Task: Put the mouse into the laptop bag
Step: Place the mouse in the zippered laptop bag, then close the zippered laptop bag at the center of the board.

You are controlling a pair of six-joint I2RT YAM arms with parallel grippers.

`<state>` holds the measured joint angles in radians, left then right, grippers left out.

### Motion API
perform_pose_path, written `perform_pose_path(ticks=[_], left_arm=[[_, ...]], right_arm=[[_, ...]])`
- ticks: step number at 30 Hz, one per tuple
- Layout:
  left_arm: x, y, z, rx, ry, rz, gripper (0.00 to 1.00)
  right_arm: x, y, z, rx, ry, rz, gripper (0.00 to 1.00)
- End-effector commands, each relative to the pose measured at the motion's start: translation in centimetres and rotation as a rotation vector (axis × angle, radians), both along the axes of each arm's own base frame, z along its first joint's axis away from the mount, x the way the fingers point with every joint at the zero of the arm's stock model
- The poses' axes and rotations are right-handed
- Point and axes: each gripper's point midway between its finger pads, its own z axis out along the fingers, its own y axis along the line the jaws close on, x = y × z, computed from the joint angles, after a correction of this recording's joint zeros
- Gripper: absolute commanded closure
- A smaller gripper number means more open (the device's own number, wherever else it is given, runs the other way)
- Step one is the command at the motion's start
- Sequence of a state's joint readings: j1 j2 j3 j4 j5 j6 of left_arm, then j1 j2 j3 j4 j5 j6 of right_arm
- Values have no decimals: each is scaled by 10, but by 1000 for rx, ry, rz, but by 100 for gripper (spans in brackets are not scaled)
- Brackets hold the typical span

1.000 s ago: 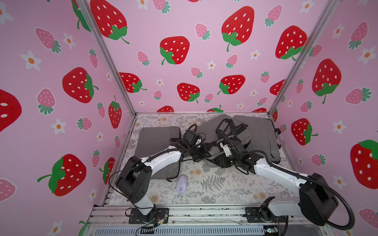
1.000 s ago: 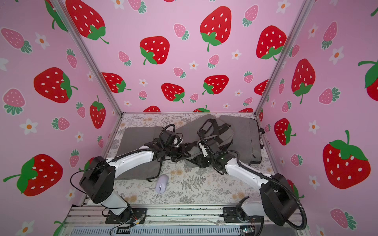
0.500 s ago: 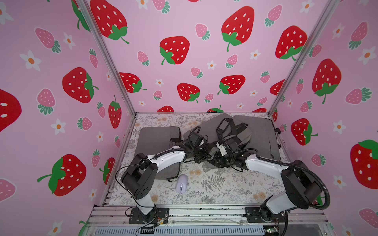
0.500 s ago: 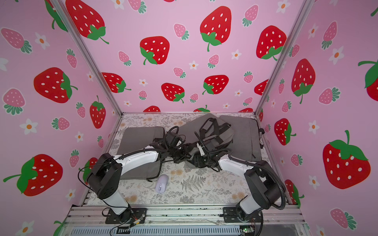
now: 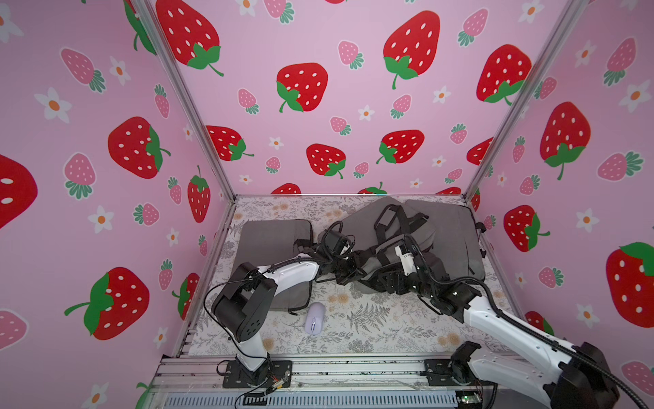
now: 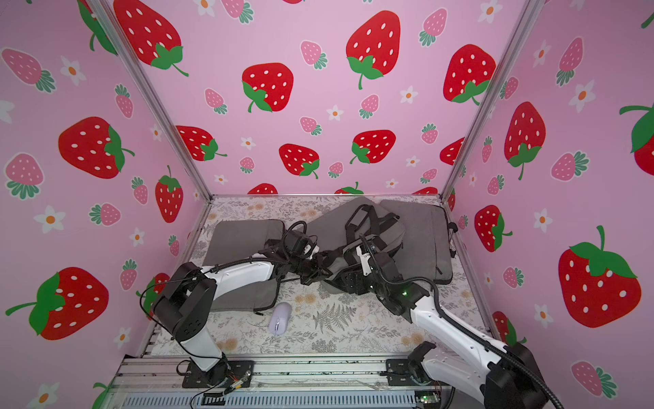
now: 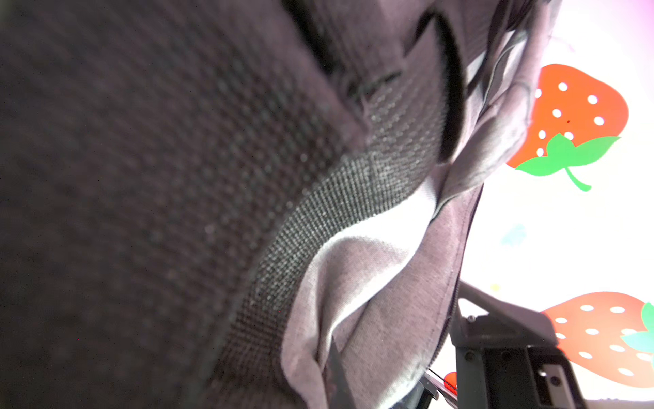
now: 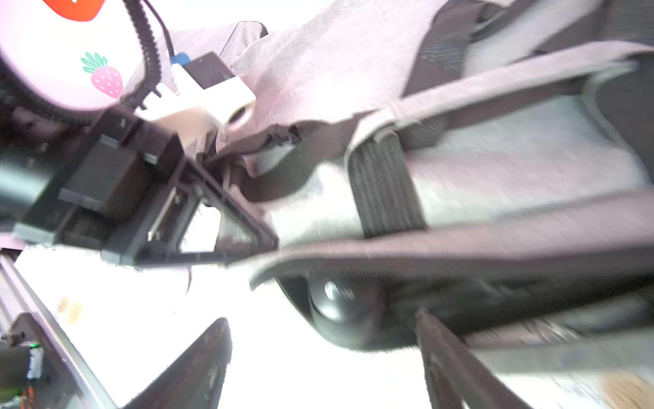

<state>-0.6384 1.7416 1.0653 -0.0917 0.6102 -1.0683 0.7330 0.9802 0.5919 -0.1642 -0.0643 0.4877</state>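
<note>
- We count three grey bags (image 5: pixel 270 240) (image 5: pixel 366 219) (image 5: pixel 456 240), only one of them strapped.
- We see one lilac mouse (image 5: pixel 315 318).
- We count two robot arms (image 5: pixel 293 272) (image 5: pixel 495 320).

Both top views: bright, even, diffuse light from above, sharp throughout. Only soft, faint shadows fall on the floral-printed table cover (image 5: pixel 371 318). Wide-angle distortion splays the silver aluminium corner posts (image 5: pixel 185 102) outward.

Left wrist view: the grey woven-fabric laptop bag (image 7: pixel 371 311) crowds the lens, dim and out of focus. The pink strawberry-printed wall (image 7: pixel 566 230) behind it is blown out to white.

Right wrist view: smeared by blur, with the table cover overexposed to near-white.
</note>
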Motion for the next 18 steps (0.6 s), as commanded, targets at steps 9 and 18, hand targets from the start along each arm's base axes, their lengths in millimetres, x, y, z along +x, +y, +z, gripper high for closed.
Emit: perform_pose_path(ticks=[9,18], left_arm=[[4,0,17,-36,-31,-14,100],[1,0,15,-36,-26,-27,100]], right_arm=[[-2,-5,-51,-92,111,-31,100],[37,62,-69,-28,174,69,100]])
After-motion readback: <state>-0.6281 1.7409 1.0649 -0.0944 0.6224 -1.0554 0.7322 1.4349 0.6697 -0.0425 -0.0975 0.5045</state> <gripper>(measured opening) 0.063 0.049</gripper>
